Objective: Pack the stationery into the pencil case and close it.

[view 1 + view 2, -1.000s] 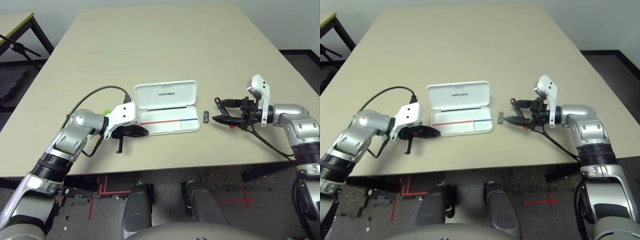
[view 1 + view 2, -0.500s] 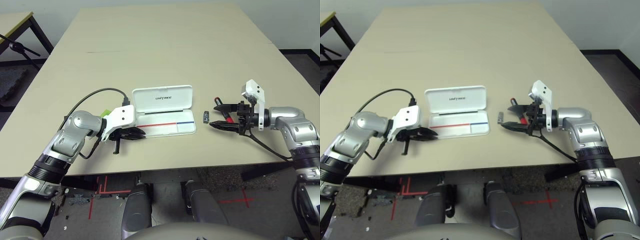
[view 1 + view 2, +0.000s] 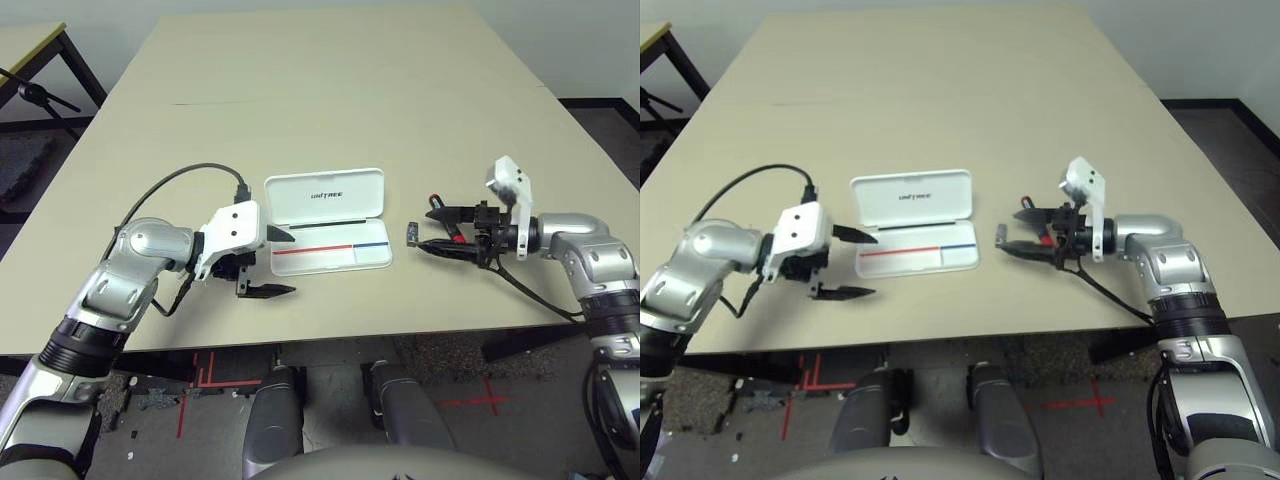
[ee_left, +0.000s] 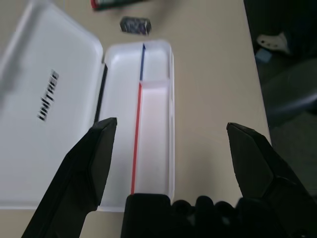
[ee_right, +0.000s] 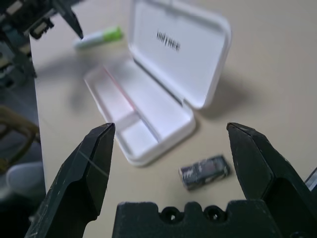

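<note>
1. Nearest the robot: the silver, jointed left arm [image 3: 110,290] angles inward over the tan, smooth table [image 3: 330,100]. Its black two-finger gripper [image 3: 294,263] is spread wide at the case's left end, holding nothing.
2. The silver right arm [image 3: 610,290] is bent at the elbow, its forearm pointing left. Its black gripper [image 3: 424,229] is wide open too, nothing gripped.
3. The white hard hinged pencil case [image 3: 330,258] lies open and empty between them, rounded corners, red-and-blue stripe inside, lettered lid leaning back.
4. Tiny dark grey blocky piece [image 3: 412,234]: right of the case.
5. Red marker, black barrel [image 3: 457,236]: under the right gripper.
6. Pale highlighter, lime-green cap [image 5: 101,38]: beyond the case's left end.
</note>
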Robot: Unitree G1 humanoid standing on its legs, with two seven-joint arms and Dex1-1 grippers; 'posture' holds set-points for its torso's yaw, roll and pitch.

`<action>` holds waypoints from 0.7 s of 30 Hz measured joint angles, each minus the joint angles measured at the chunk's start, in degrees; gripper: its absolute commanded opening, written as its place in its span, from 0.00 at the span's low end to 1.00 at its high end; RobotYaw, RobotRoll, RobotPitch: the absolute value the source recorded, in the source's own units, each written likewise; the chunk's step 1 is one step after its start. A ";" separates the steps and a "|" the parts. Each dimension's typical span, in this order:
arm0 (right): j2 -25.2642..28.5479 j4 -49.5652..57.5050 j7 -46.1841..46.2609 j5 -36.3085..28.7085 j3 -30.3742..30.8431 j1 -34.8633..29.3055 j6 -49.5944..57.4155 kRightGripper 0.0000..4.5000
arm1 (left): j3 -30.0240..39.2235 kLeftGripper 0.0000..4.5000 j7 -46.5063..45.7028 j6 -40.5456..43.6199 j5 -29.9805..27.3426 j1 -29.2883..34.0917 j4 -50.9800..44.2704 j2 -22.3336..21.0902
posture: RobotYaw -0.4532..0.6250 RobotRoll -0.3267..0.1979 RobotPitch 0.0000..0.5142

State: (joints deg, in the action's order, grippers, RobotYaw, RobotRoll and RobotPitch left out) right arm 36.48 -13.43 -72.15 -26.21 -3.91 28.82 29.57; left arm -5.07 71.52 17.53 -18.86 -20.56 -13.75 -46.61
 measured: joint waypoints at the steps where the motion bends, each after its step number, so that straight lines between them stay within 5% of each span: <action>1: 0.00 0.59 0.93 -0.78 -0.90 0.00 1.01 1.00 | 0.62 0.99 -0.01 1.13 -0.99 -0.23 -1.09 -0.50 | 0.36 0.62 0.25; 8: 0.01 4.18 8.78 -4.31 -4.51 -0.02 8.79 1.00 | 1.99 0.99 -0.14 3.50 -3.17 -0.83 -3.49 -1.70 | 0.35 0.62 0.25; 21: -0.23 7.65 37.48 -2.38 -7.83 6.59 32.66 1.00 | 0.04 0.99 -0.61 3.12 -2.30 -0.82 -3.32 -1.37 | 0.33 0.62 0.28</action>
State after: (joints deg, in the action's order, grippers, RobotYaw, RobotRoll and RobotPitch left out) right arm 36.25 -5.78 -34.67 -28.59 -11.74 35.41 62.23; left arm -5.03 70.90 20.64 -21.17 -21.38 -17.07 -47.98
